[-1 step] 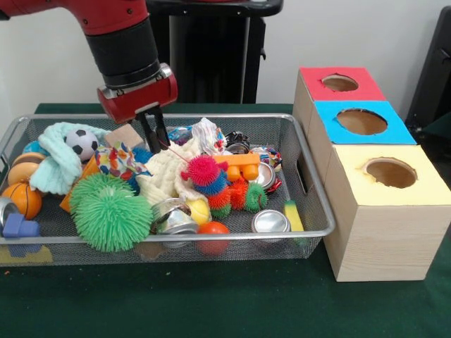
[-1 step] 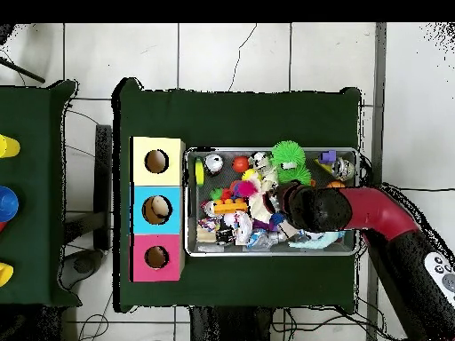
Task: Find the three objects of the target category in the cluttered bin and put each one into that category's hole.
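A Sawyer arm lowers its gripper (image 1: pixel 153 132) into the cluttered wire bin (image 1: pixel 310 184), 2 black fingers (image 1: pixel 146 127) closed above a cream cloth (image 1: pixel 165 176). Beside the bin stands a box with 3 holes: red (image 1: pixel 340 83), blue (image 1: pixel 361 121), yellow (image 1: pixel 390 172).

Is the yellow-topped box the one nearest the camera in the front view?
Yes. The yellow-topped wooden box sits frontmost in the row, with the blue-topped box and the red-topped box behind it.
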You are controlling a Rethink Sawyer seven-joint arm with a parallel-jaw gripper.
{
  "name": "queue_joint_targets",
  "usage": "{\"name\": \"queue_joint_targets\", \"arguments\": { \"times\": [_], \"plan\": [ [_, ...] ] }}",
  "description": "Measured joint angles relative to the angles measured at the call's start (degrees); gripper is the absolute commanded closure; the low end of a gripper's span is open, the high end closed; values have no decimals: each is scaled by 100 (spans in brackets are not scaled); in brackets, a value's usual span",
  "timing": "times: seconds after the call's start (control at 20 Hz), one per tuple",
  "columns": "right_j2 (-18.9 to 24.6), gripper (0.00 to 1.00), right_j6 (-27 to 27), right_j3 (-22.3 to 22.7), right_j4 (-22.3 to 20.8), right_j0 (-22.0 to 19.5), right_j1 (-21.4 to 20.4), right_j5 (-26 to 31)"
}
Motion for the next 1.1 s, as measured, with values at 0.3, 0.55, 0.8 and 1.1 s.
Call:
{"name": "queue_joint_targets", "arguments": {
  "times": [0.3,0.55,0.8,1.1],
  "plan": [
    [150,100,0,2,113,-118,-226,423],
    [260,100,0,5,224,-118,-453,779],
    [402,100,0,7,304,-113,-689,938],
    [484,100,0,7,381,-102,-885,952]
  ]
}}
